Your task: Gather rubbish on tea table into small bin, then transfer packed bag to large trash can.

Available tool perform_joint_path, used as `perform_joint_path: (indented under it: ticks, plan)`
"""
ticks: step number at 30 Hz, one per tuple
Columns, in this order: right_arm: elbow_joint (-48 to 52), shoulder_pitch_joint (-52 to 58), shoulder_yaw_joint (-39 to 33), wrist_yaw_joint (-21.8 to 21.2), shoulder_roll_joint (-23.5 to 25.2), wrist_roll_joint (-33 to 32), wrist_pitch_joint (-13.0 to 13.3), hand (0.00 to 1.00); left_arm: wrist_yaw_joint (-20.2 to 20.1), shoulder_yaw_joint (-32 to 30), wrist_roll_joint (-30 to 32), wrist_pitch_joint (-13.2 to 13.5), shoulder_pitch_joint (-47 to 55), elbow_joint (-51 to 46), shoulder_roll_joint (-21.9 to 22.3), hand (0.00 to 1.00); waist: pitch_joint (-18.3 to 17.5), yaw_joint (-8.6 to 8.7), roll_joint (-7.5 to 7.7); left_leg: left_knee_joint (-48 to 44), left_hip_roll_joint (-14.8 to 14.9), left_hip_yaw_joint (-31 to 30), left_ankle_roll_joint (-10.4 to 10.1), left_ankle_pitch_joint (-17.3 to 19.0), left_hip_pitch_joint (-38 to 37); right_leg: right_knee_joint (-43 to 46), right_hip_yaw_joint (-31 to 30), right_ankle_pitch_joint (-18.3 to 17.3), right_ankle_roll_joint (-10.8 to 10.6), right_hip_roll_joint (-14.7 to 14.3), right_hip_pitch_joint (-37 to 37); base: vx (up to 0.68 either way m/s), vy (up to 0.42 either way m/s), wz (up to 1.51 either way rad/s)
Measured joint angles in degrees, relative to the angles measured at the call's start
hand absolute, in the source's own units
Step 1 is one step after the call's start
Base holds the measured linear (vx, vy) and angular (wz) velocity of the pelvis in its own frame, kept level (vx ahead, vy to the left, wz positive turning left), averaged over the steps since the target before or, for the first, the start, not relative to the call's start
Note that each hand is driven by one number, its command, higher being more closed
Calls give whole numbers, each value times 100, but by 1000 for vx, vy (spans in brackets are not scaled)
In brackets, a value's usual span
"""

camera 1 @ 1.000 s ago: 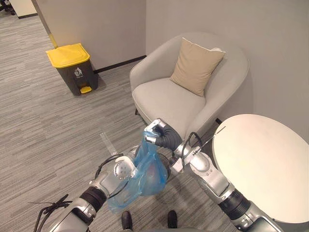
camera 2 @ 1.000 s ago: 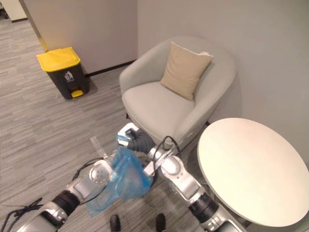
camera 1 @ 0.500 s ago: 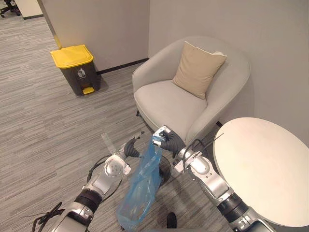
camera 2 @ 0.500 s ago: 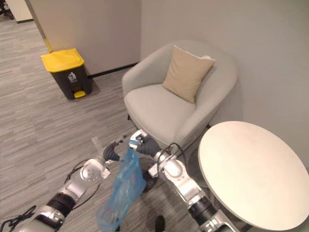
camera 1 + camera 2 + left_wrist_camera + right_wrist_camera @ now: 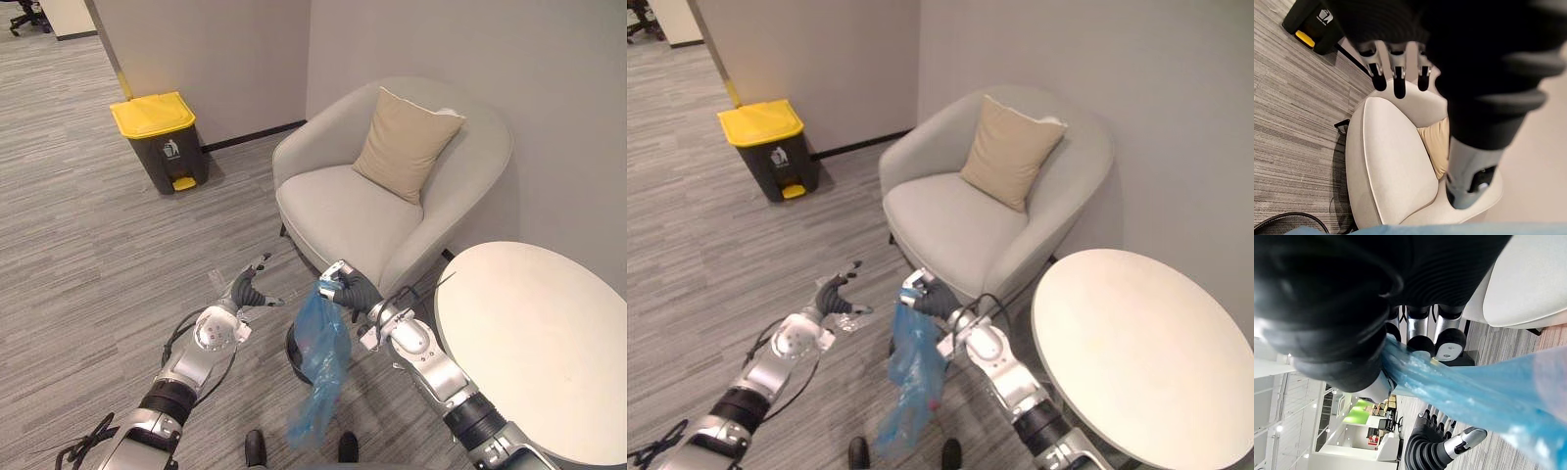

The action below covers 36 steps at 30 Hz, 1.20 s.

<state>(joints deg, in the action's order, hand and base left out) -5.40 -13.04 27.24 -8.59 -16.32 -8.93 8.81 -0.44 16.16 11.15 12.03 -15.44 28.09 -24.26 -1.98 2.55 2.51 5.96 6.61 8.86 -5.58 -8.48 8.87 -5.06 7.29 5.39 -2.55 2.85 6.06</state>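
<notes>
Hanging from right hand (image 5: 345,291) alone: blue rubbish bag (image 5: 321,357), neck clamped between curled fingers and thumb, body drooping long toward floor.
Change: left hand (image 5: 245,292) has let go of bag and drawn off to own side, fingers spread, empty.
Judged meaning: bag packed; carry to yellow-lidded trash can (image 5: 160,140) by wall, well apart, not yet begun.
Tea table surface (image 5: 534,328): no rubbish seen.
Right wrist view: clamp on gathered neck, close up.
Left wrist view: straight fingers (image 5: 1395,73), armchair (image 5: 1391,161) beyond.
Eye views: open floor toward trash can.
</notes>
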Motion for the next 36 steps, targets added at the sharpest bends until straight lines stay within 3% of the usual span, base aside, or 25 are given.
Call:
perform_joint_path:
  ticks: [11,20,29,35,36]
  plan:
    - [471,-110,116,-46,-268,-3,92,100,-230,828,383,379,72,-541,-451,0,5,-21,-26,-1,29,34,-5,5,2,-1,-30,0,1,-4,21,2,1,-1]
    - [739,-280,444,-22,-413,-2,183,100,-226,1440,747,403,61,-666,-597,0,6,-23,-68,-2,29,146,-9,9,7,-1,-132,4,2,-4,84,3,1,-6]
    - [852,-677,748,32,-145,-11,191,100,-125,1744,892,401,3,-628,-46,0,11,-40,-106,-2,29,149,-9,8,7,0,-136,6,5,-10,85,0,0,0]
    - [849,-849,810,202,-152,-16,-27,100,100,1899,1146,363,-193,155,471,0,13,-89,-111,-2,30,174,-10,8,8,0,-165,13,15,-27,105,1,1,-1]
    - [849,-892,844,228,-151,-24,-47,100,163,1894,1192,342,-193,301,536,100,13,-89,-111,-2,31,174,-10,8,8,0,-165,13,16,-36,105,0,0,0]
